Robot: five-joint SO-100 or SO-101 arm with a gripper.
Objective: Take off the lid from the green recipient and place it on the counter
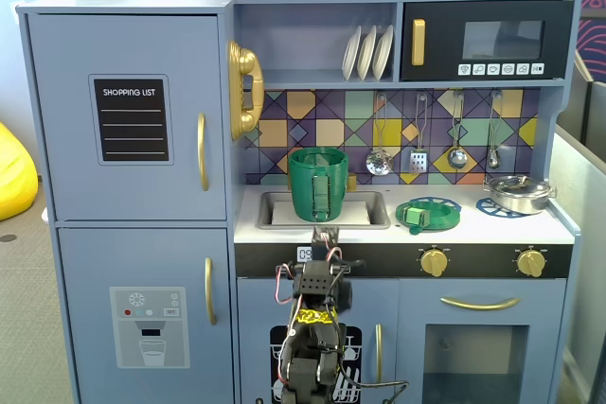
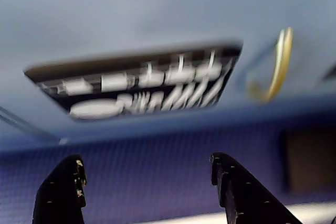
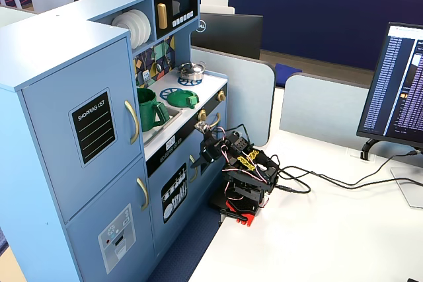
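Pale blue toy kitchen cabinets fill the room's left side, with a white desk and a monitor [image 3: 400,84] off to the right in a fixed view. From where I stand, the tool [image 2: 147,182] is spread wide in the wrist view: its two dark fingers [image 2: 63,190] stand well apart with nothing between them, touching nothing. Ahead of the tool that view shows only a blurred blue cabinet front with a dark dishwasher panel [image 2: 136,85] and a gold handle [image 2: 278,64]; the smear makes the panel's white marks hard to read.

In both fixed views the arm [image 1: 317,319] sits low against the cabinet front, below the counter [image 1: 473,226] edge. Above and just beyond the tool, the green recipient [image 1: 318,184] stands upright in the sink cut-out, open at the top. Up and to the tool's right in a fixed view, the lid [image 1: 428,214] lies flat on the counter over a burner ring. Farther right sits a steel pot [image 1: 520,193]. The arm's base is cut off at the bottom edge there.
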